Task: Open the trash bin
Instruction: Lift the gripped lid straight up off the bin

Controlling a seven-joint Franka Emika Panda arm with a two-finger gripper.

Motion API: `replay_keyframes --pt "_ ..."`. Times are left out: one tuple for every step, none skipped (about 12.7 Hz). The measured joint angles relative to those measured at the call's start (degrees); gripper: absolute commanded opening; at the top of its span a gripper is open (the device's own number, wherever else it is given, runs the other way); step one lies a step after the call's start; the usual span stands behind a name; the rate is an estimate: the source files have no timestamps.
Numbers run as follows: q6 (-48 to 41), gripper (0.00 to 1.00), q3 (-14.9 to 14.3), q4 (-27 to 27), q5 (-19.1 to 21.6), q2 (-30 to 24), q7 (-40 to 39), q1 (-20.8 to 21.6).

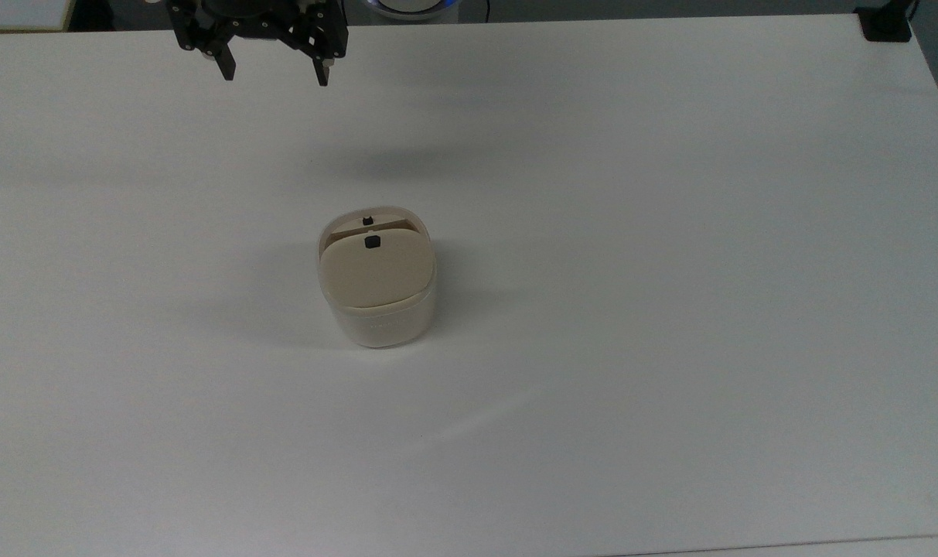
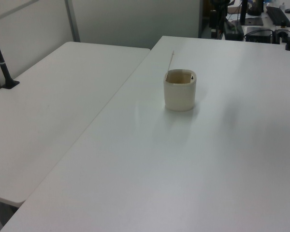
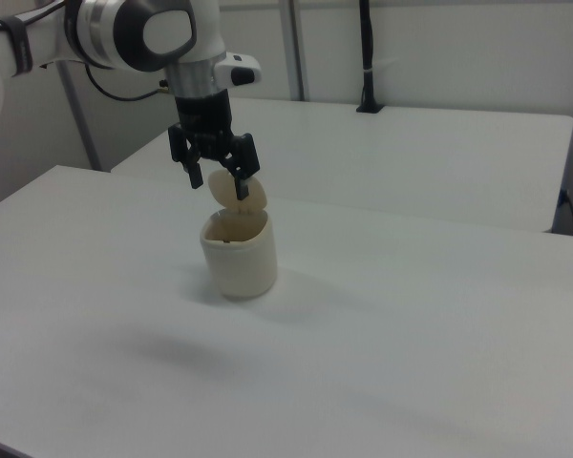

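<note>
Spread wide and holding nothing, end effector (image 1: 271, 73) hangs near the surface's (image 1: 670, 309) far edge in the top view; one trash bin (image 1: 376, 298) stands mid-surface, lid (image 1: 373, 271) raised, bare room all around.

You are looking at a robotics lab or office-style test room. A broad white table (image 1: 670, 232) with a plain laminate top carries the workspace, and a second white table (image 2: 53, 106) of the same kind stands just beside it in the left view. Black clamp-mounted poles (image 2: 2, 63) rise from the table edges, another (image 3: 366, 57) in the right view. Pale partition walls (image 3: 439, 48) with metal uprights close off the background. At the left view's far right you see a desk cluttered with a keyboard (image 2: 279, 16), a mouse and dark electronics. The white Franka arm (image 3: 134, 33) hangs over the table.
</note>
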Motion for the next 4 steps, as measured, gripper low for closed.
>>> replay_keyframes --pt "-0.01 1.00 0.00 -0.08 -0.01 -0.01 0.51 -0.01" --pt "-0.01 1.00 0.00 -0.14 -0.02 -0.01 0.84 -0.04" --pt "-0.01 1.00 0.00 -0.21 -0.02 -0.03 1.28 -0.11" --pt "-0.01 1.00 0.00 -0.25 -0.02 -0.03 1.44 -0.14"
